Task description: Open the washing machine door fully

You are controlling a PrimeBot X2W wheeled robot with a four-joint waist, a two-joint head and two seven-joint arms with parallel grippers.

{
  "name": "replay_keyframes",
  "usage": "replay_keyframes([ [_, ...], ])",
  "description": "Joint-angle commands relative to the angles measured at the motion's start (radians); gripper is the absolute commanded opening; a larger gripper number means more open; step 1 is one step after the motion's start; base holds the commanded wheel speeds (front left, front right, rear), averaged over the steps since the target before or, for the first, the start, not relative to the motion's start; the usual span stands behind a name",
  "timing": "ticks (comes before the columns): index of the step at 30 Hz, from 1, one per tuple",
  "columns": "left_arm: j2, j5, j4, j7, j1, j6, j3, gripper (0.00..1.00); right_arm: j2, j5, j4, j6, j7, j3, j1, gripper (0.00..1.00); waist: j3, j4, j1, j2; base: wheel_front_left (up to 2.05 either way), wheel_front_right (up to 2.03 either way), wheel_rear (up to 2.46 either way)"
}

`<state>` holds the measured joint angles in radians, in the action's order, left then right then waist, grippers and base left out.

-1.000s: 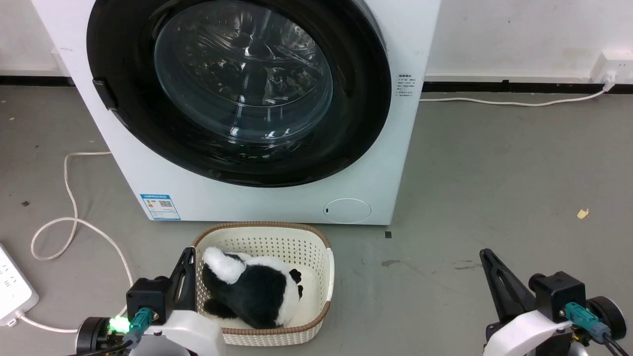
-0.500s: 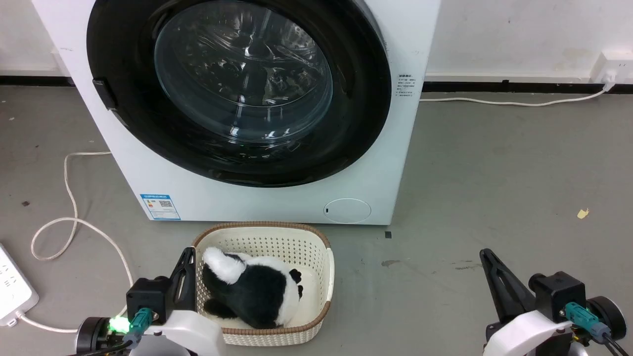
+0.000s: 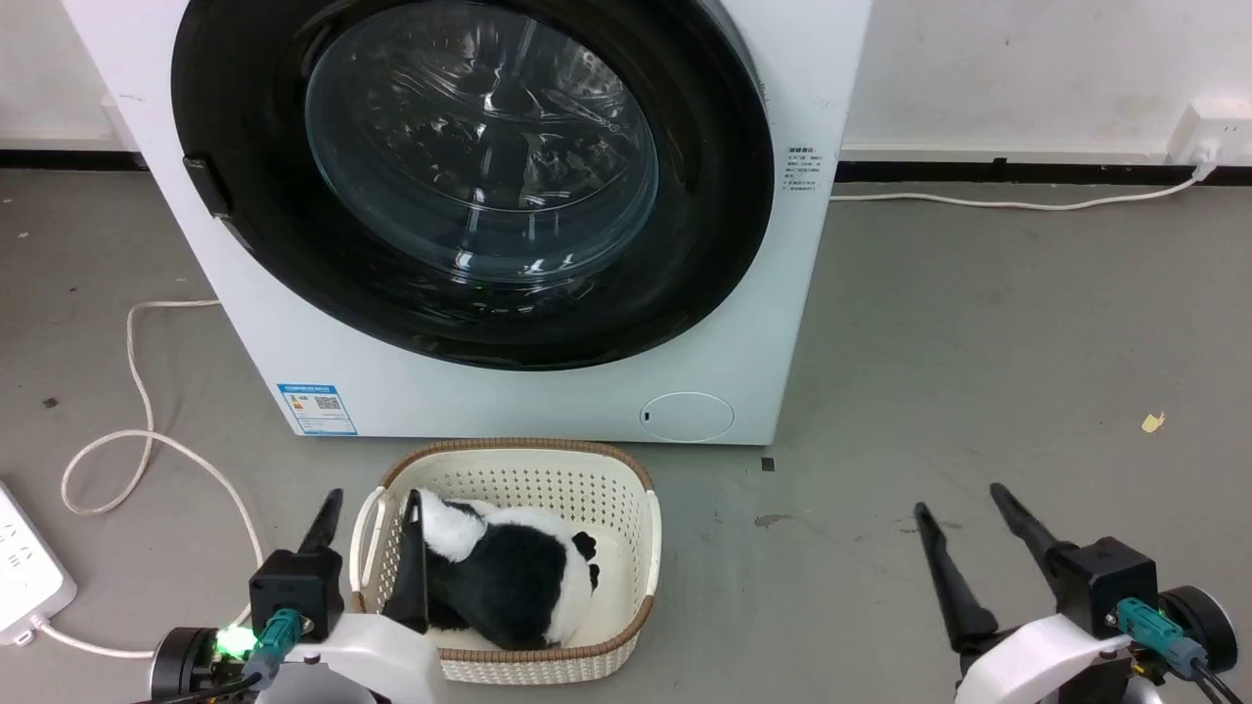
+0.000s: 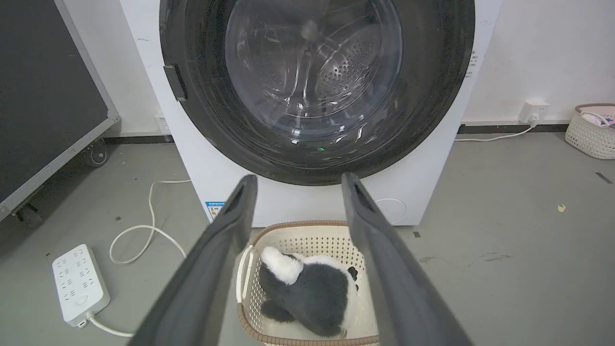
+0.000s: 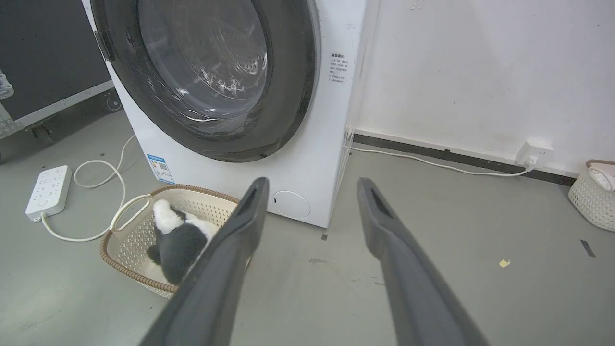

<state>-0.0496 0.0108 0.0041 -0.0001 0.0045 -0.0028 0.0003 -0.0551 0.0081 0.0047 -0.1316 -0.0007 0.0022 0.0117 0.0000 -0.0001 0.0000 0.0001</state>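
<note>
Left gripper [image 3: 374,497] low at the lower left of the head view, fingers spread wide and empty, one finger seen across the near left corner of a cream basket [image 3: 518,445] with a black-and-white plush toy [image 3: 509,577] inside. Right gripper [image 3: 959,499] low at the lower right over bare grey floor [image 3: 978,342], likewise parted with nothing between. Both well apart from the washing machine door [image 3: 474,166]: a glossy black disc, clear and bulging at its centre, apparently shut against the white cabinet [image 3: 509,401] straight ahead. Small dark catch [image 3: 207,186] on the door's left edge, probably the place to pull. Spread fingers likely in readiness for that catch. Basket just in front of the machine, possibly in the path of the swing. Hinge side hard to tell.
</note>
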Motion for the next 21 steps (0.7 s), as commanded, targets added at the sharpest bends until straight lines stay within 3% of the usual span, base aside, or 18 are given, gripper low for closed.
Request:
replay_keyframes([
  [1, 0.0, 0.0, 0.0, -0.003, 0.0, 0.001, -0.001, 1.0, 0.0, 0.003, 0.0, 0.0, -0.002, 0.0, 0.0, 1.0, 0.0, 0.0, 0.0, -0.0001, 0.0, 0.0, 0.0],
  [21, 0.0, -0.001, -0.015, -0.053, -0.014, 0.039, -0.048, 1.0, -0.027, 0.072, -0.008, 0.0, -0.052, 0.002, -0.034, 1.0, 0.038, 0.008, 0.0, -0.0001, 0.0, 0.0, 0.0],
])
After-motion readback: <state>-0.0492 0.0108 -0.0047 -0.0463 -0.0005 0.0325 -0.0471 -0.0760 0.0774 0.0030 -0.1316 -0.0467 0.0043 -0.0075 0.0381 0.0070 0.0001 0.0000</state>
